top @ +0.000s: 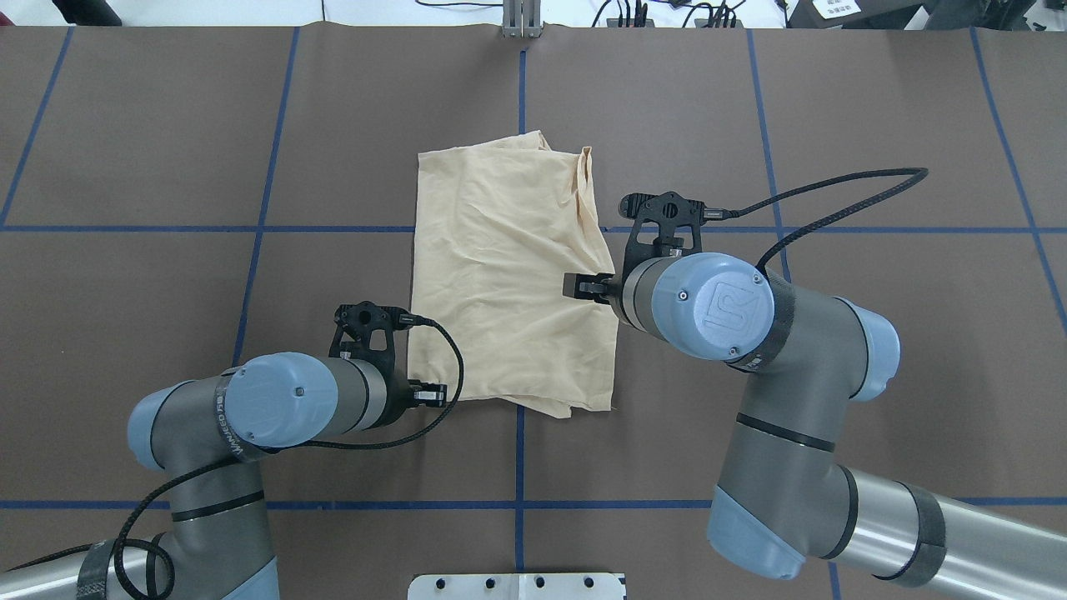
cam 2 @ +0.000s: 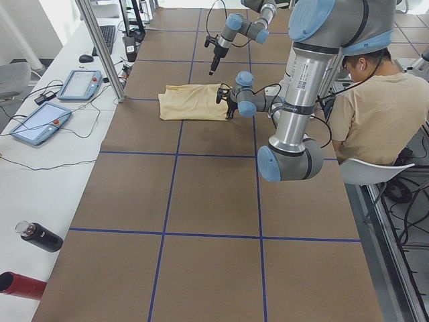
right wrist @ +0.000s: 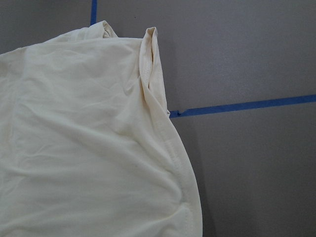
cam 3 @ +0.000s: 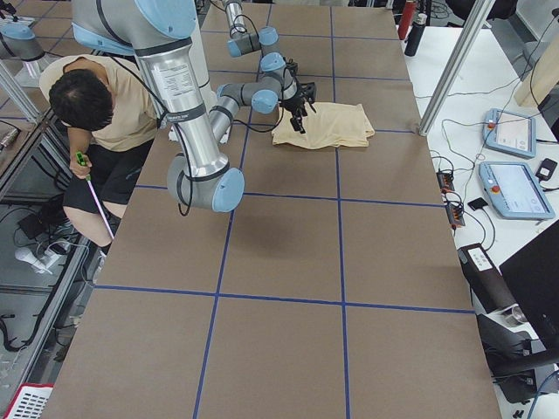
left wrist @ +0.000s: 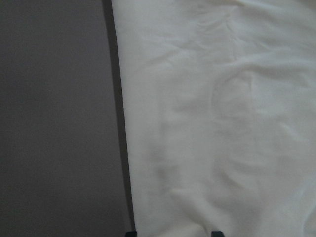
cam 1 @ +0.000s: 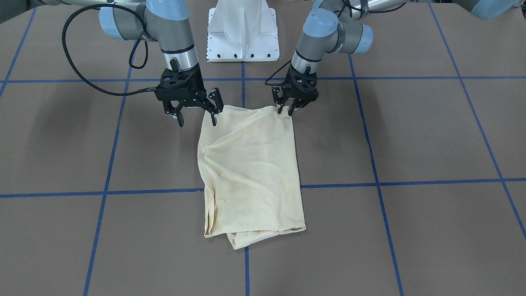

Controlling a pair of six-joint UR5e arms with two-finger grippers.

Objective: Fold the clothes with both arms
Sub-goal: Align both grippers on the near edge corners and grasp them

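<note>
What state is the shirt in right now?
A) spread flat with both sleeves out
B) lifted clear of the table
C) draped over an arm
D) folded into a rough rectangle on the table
D: the shirt lies on the table as a rough rectangle, no sleeves out, with the right gripper open by one corner.

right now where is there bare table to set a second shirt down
Bare table lies in the far squares either side of the shirt, beyond the blue tape line; a cable loops over the right one. Crowded: the shirt's robot-side edge, where the left gripper and right gripper stand, and the gap back to the white base.
</note>
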